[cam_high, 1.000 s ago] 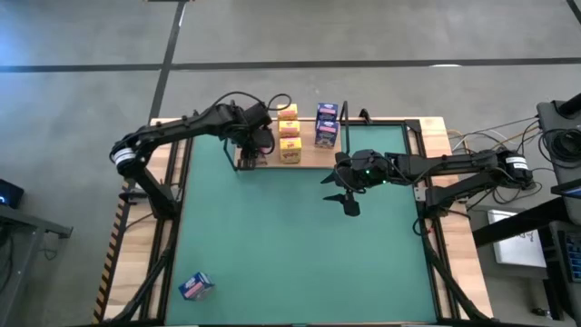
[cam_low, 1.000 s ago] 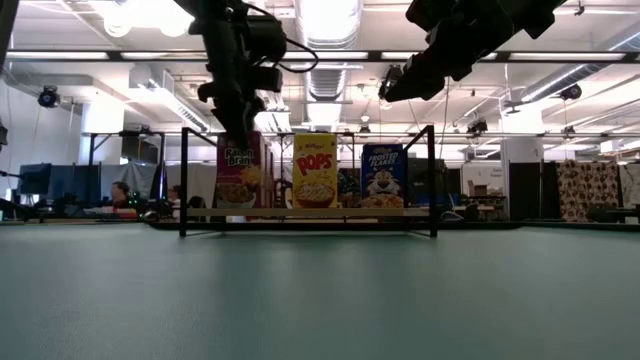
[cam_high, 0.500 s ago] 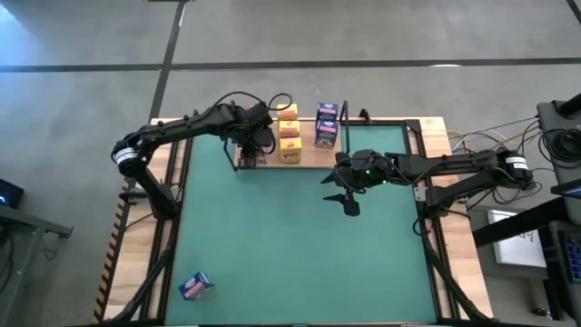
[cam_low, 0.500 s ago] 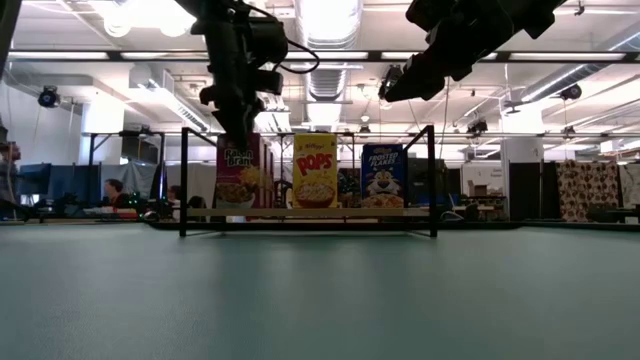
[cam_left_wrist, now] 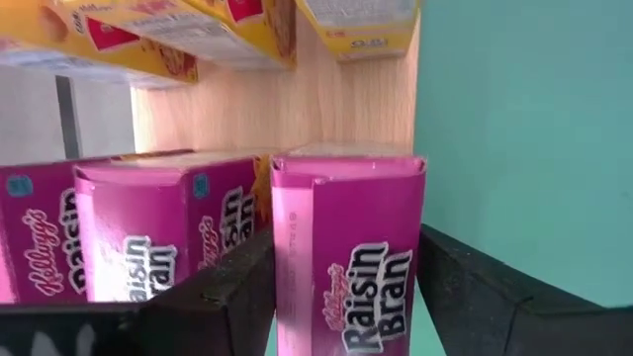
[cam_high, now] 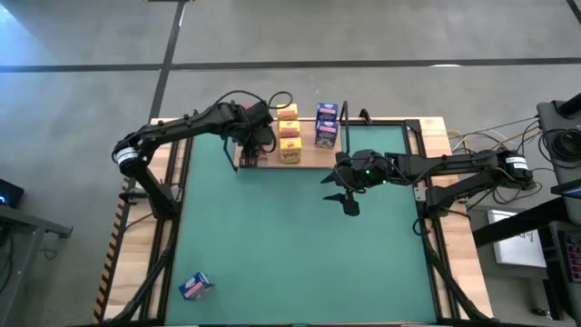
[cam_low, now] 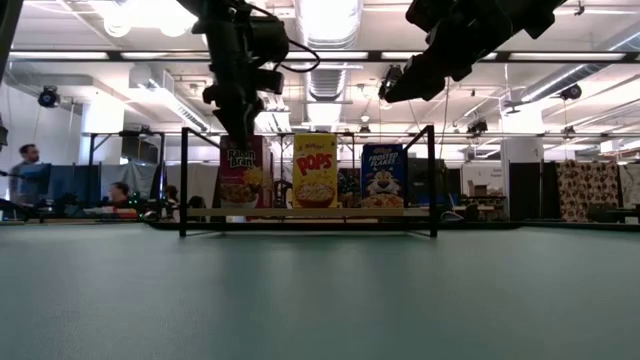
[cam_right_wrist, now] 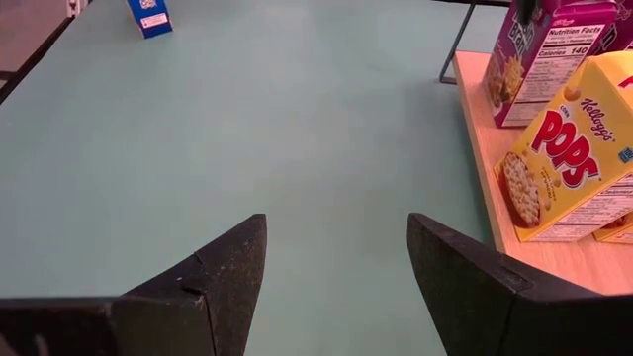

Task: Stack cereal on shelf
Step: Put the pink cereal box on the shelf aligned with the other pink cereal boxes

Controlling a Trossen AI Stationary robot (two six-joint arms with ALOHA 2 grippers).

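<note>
Hovering over the left end of the shelf (cam_high: 304,156), the left end effector (cam_high: 251,145) straddles the front pink Raisin Bran box (cam_left_wrist: 348,247); the left wrist view shows its fingers (cam_left_wrist: 213,292) standing off the box's sides with a sliver of gap on each, so the grip looks released, probably to leave the box standing without tipping it. That box stands upright on the light-wood board at the front of the pink row, with at least one more pink box (cam_left_wrist: 163,232) just behind it. On the shelf, each colour has its own row: pink at the left end, yellow Pops boxes (cam_high: 289,133) in the middle, blue Frosted Flakes boxes (cam_high: 326,125) towards the right, all standing between the black wire brackets (cam_low: 183,180) at the ends. One blue cereal box (cam_high: 195,286) lies apart on the green table mat (cam_high: 290,245) near the front left corner of the table, well away from the shelf, so the task is not finished. The right end effector (cam_high: 343,193) waits above the mat just in front of the shelf's right part, its fingers (cam_right_wrist: 213,272) spread and holding nothing, likely parked clear of the left arm's work.
</note>
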